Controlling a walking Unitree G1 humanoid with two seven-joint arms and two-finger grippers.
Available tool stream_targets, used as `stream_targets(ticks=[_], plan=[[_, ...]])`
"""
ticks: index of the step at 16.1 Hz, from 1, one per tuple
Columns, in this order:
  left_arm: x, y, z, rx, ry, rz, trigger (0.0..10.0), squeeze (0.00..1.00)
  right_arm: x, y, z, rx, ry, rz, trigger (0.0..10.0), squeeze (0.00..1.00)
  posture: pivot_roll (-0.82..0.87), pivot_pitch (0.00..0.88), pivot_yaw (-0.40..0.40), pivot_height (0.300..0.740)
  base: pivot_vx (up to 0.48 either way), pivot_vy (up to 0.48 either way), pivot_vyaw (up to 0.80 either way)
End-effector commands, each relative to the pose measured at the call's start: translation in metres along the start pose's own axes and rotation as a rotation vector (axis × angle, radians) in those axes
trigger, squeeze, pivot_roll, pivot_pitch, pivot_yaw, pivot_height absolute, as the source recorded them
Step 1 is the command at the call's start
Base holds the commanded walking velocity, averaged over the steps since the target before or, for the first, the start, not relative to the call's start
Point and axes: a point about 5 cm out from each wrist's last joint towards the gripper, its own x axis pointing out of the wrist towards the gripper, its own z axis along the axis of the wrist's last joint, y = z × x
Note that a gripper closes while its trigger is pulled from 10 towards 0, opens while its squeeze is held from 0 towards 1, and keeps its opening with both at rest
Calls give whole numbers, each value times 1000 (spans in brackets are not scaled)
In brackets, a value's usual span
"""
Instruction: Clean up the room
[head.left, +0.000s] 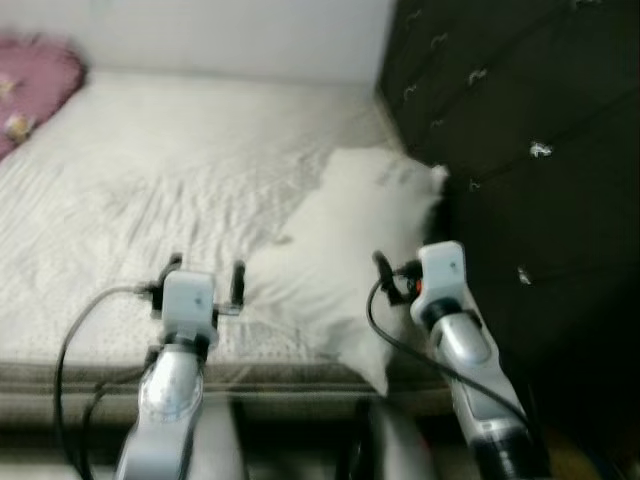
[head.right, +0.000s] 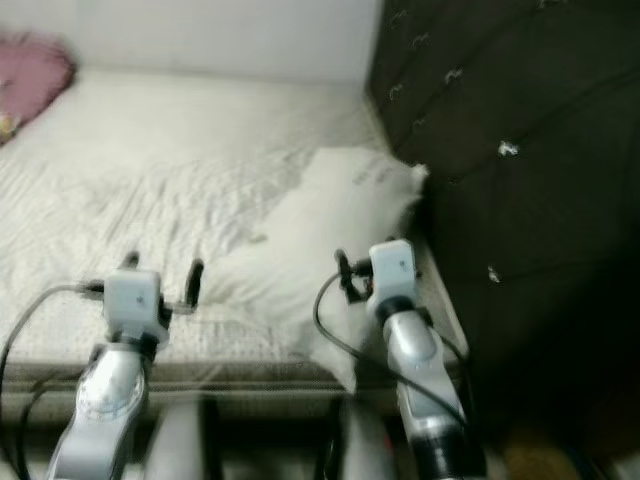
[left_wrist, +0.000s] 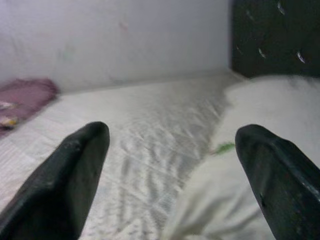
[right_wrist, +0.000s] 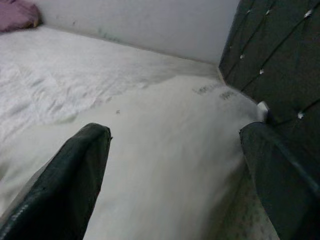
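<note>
Before the robot lies a bed (head.left: 150, 170) covered with a wrinkled white sheet, its near edge running across the lower part of the head views. A white pillow (head.left: 340, 250) lies on the right part of the bed, its far corner next to a dark tufted headboard (head.left: 500, 130) that stands along the bed's right side. A pink cloth (head.left: 35, 80) lies at the far left corner of the bed, well apart from the pillow, near a pale wall (head.left: 230, 35) that closes the far side.

Left pincer (head.left: 205, 272): raised over the near part of the bed, just left of the pillow's near end; its two black fingers (left_wrist: 65, 175) stand wide apart and hold nothing, with the sheet and pillow edge seen between them in the left wrist view.

Right pincer (right_wrist: 175, 175): raised over the pillow, near the headboard; its fingers (right_wrist: 65, 185) are likewise spread wide and empty, with the pillow's white surface between them in the right wrist view. Neither finger touches the pillow.

A small green mark (left_wrist: 223, 147) shows at the pillow's edge. The head views are slightly blurred.
</note>
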Motion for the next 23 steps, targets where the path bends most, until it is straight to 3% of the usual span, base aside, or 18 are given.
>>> stream_targets(ticks=[1,8,21,23], plan=[[-7,3,-7,0,32,11,10000,0,8,6,10,-6,-30,29,10000,0,5,0,-67,610,0,0,0],[-8,1,-6,-30,29,-9,10000,0,8,5,9,-12,-25,32,10000,0,8,0,-77,610,0,0,0],[-8,0,-6,-34,34,-22,10000,0,8,4,10,-11,-20,23,10000,0,2,0,-75,610,374,0,0],[-7,1,-8,-20,47,-12,10000,0,9,3,9,-5,-10,18,10000,0,2,0,-74,610,0,0,-675]])
